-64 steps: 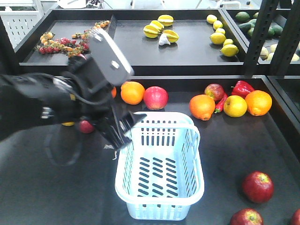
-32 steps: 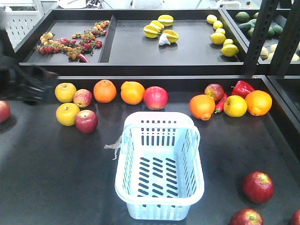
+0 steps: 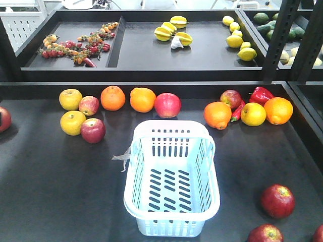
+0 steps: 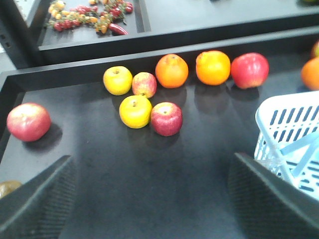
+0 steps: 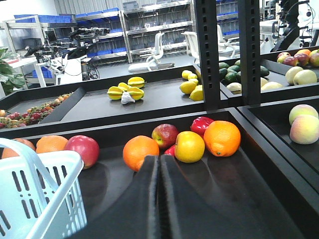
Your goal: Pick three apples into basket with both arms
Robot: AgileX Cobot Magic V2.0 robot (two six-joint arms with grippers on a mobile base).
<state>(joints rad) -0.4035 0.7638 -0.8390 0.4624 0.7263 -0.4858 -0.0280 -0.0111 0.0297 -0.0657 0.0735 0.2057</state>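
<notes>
Dark desk (image 3: 50, 176) below a raised produce shelf (image 3: 151, 55), with workshop racks visible beyond. The basket (image 3: 169, 187) stands upright near the front centre of the desk and is empty; no apple is in it yet. Apples lie around it: the front-right apples (image 3: 277, 200) are well apart from the basket, the left apple (image 3: 93, 130) sits just beside a yellow fruit (image 3: 73, 122), and the back-row apple (image 3: 167, 105) sits next to the oranges (image 3: 142, 99). A red pepper (image 3: 261, 95) lies at the back right.

Neither arm shows in the front view. The left jaws are spread wide and hold nothing; they hang above the desk facing the left cluster. The right jaws are pressed together on nothing and point at the back-right fruit.

Judged step: approach to the first pick. The left jaws would need to descend around the left apple without nudging the yellow fruit. The right jaws must first part, then turn toward the front-right apples, which its camera does not show.
</notes>
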